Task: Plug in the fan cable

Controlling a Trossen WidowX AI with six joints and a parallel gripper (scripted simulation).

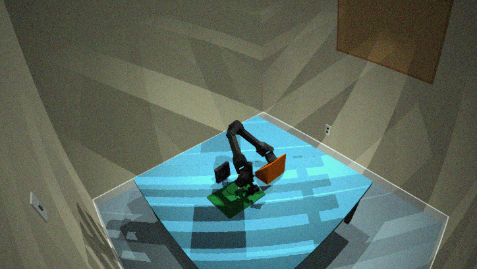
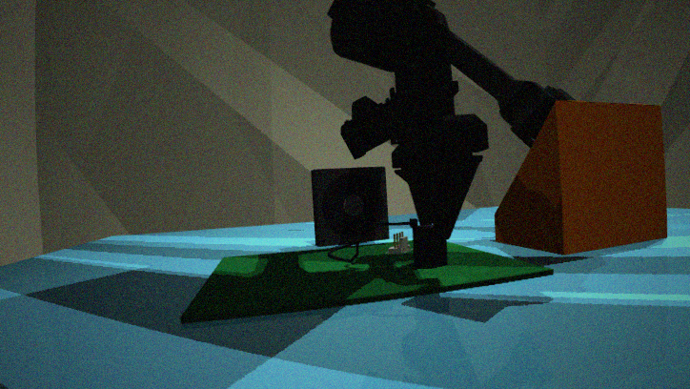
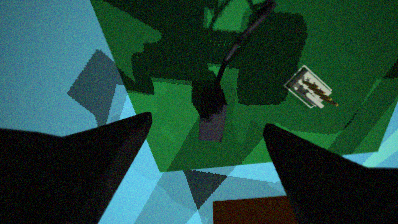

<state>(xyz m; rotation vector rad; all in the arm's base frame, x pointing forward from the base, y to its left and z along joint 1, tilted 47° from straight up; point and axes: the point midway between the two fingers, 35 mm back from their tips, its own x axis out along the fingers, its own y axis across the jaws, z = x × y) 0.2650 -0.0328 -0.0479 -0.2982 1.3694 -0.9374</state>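
Note:
The green board (image 2: 289, 285) (image 1: 230, 205) (image 3: 350, 40) lies flat on the blue table. The black plug (image 2: 430, 249) (image 3: 212, 125) stands upright on the board, a short way to the right of the pale four-pin header (image 2: 399, 242) (image 3: 311, 87) and apart from it. Its thin cable (image 3: 235, 47) runs back to the black square fan (image 2: 349, 205) (image 1: 222, 172), which stands at the board's far edge. My gripper (image 2: 431, 226) (image 3: 207, 123) (image 1: 245, 186) is open and empty. It hangs straight over the plug, its fingertips about level with the plug's top and one on each side.
An orange wedge block (image 2: 594, 178) (image 1: 271, 170) stands on the table to the right of the board, close beside the arm's forearm. The table's edge drops away on all sides in the top view.

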